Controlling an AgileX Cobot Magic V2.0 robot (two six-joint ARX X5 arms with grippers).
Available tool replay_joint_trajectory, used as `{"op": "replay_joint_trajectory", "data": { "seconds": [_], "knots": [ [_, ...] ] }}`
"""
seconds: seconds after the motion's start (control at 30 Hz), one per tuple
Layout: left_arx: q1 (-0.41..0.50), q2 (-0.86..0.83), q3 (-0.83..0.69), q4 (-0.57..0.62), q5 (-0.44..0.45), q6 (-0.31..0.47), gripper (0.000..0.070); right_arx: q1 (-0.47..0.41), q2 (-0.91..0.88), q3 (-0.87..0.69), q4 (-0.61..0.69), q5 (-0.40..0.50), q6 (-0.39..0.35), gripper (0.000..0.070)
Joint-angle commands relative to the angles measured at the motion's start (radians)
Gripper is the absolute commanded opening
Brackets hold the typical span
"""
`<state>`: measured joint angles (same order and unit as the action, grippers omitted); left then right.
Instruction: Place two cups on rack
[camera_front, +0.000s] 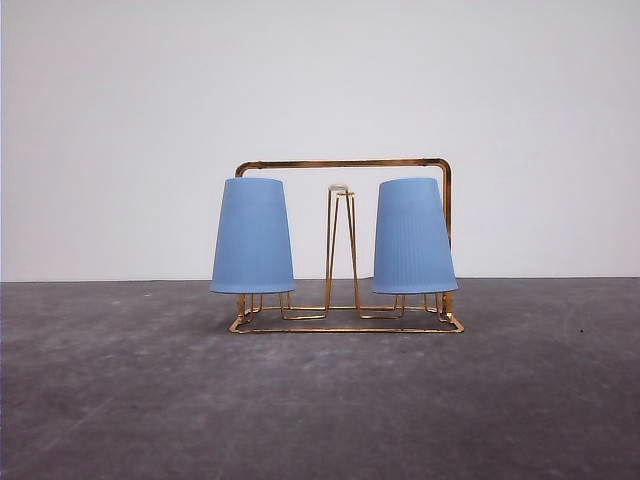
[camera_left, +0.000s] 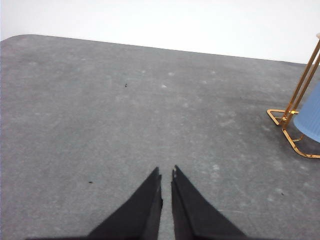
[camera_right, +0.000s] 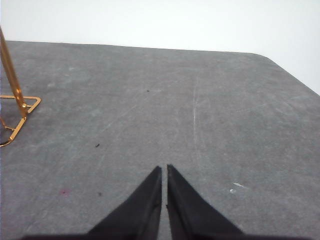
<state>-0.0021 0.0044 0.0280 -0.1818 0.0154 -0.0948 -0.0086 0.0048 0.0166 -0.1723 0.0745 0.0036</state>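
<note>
Grey, scuffed tabletop (camera_front: 320, 400) nearest the camera, bare up to the stand. Left gripper (camera_left: 166, 176): black fingers nearly together, a thin gap between tips, holding nothing, low over the surface. Right gripper (camera_right: 164, 170): same, tips almost touching, nothing held. Farther back, gold thin-wire rack (camera_front: 345, 163) with arched frame and rectangular base. Left light blue ribbed plastic tumbler (camera_front: 253, 236) sits upside down on the left prongs; right light blue tumbler (camera_front: 413, 236) likewise on the right prongs. Middle white-tipped prong pair (camera_front: 340, 188) free. Judgement: both cups placed, task looks complete; nothing left.
</note>
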Motion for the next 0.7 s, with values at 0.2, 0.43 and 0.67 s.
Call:
{"op": "replay_joint_trajectory", "data": {
  "seconds": [0.2,0.43,0.67],
  "knots": [
    [0.002,-0.001,-0.014,-0.005,-0.001,-0.002,0.0016,-0.003,-0.001,-0.004,0.016,0.005,-0.003,0.0017],
    [0.002,-0.001,-0.014,-0.006,-0.001,-0.002,0.0016,-0.003,-0.001,-0.004,0.016,0.005,-0.004,0.0016],
    [0.002,-0.001,-0.014,-0.006,-0.001,-0.002,0.0016,-0.003,-0.001,-0.004,0.016,0.005,-0.003,0.0016]
  ]
}}
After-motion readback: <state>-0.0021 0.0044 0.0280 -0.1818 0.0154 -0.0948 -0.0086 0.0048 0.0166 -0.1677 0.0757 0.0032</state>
